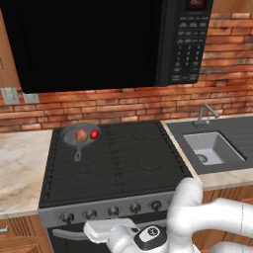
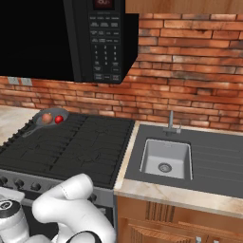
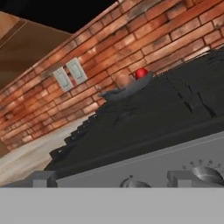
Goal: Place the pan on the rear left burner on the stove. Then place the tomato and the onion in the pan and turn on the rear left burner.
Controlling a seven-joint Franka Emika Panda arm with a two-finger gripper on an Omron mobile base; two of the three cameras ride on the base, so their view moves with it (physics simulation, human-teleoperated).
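The grey pan sits on the rear left burner of the black stove, its dark handle pointing toward the front. Inside it the orange-brown onion lies on the left and the red tomato on the right. The right base view shows the pan, onion and tomato at the cooktop's far left. My gripper is low in front of the stove's grey panel, open and empty, fingertips wide apart. Beyond them, the pan, onion and tomato stand against the brick wall.
A row of dark knobs runs along the front panel just above my hand. A black microwave hangs over the cooktop. A grey sink with a faucet lies right of the stove, marble counter left.
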